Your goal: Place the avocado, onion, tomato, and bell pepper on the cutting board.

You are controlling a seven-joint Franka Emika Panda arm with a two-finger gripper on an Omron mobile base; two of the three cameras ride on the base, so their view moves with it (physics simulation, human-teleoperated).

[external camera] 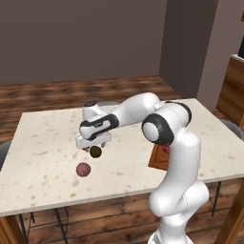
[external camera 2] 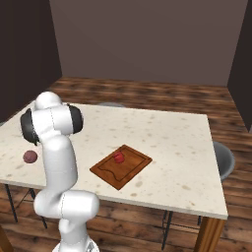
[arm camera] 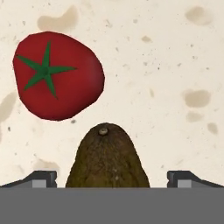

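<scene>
The dark olive-brown avocado [arm camera: 107,159] lies on the table between my gripper's [arm camera: 111,180] two spread fingertips, which stand open on either side of it without touching. Just beyond it lies the red tomato [arm camera: 57,81] with its green star. From the left base view, the gripper [external camera: 95,144] hovers directly over the avocado [external camera: 96,152], and the pink-maroon onion [external camera: 83,169] rests nearer the front edge. The onion [external camera 2: 30,156] also shows at the left of the right base view. The cutting board [external camera 2: 106,171] lies mid-table with the red bell pepper [external camera 2: 118,157] on it.
The speckled cream table [external camera: 43,143] has bare room around the vegetables. My own arm hides most of the cutting board [external camera: 157,159] in the left base view. A grey chair [external camera 2: 224,160] stands at the table's right side, and dark walls lie beyond.
</scene>
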